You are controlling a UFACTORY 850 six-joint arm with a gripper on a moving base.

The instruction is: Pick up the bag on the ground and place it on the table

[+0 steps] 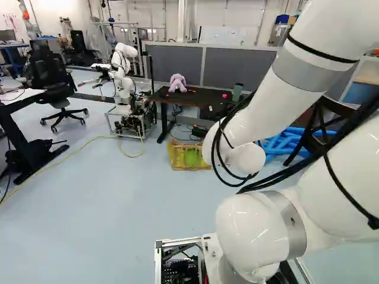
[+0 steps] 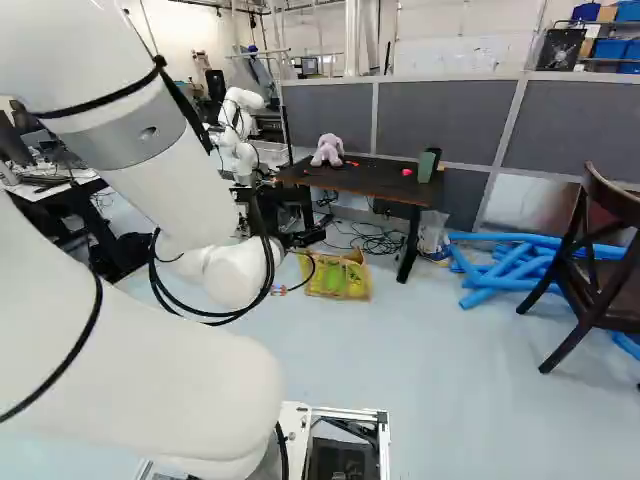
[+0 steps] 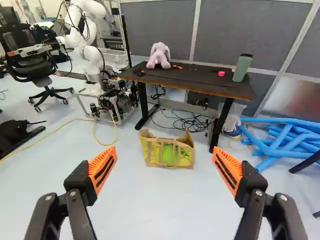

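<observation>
Closest to the camera is the white arm [image 2: 150, 370], with the gripper [image 2: 279, 290] at its far end. The gripper is spread wide, its orange pads [image 3: 102, 170] well apart and nothing held between them. Ahead of it, seen through that gap, the yellow bag [image 3: 180, 156] stands upright on the floor [image 3: 165, 205], on the near side of the surface [image 3: 200, 86]. Its mouth points up and a broad side faces the gripper, with a tan handle drooping over that side. The bag's long axis runs crosswise to the way the gripper looks, roughly along the surface's long edge.

Tangled black cables [image 3: 187, 122] lie beneath the surface, behind the bag. Blue foam tubes [image 3: 280, 145] are heaped to the right of the surface, and a dark wooden chair [image 2: 600, 270] stands on their near side. Another robot [image 3: 92, 60] stands left of the surface, with a yellow cable [image 3: 50, 134] on the floor beside it. On top of the surface, a purple plush toy [image 3: 159, 56] sits toward the left end, a green tumbler [image 3: 242, 69] toward the right, and a small pink thing [image 3: 221, 73] between them, nearer the tumbler.
</observation>
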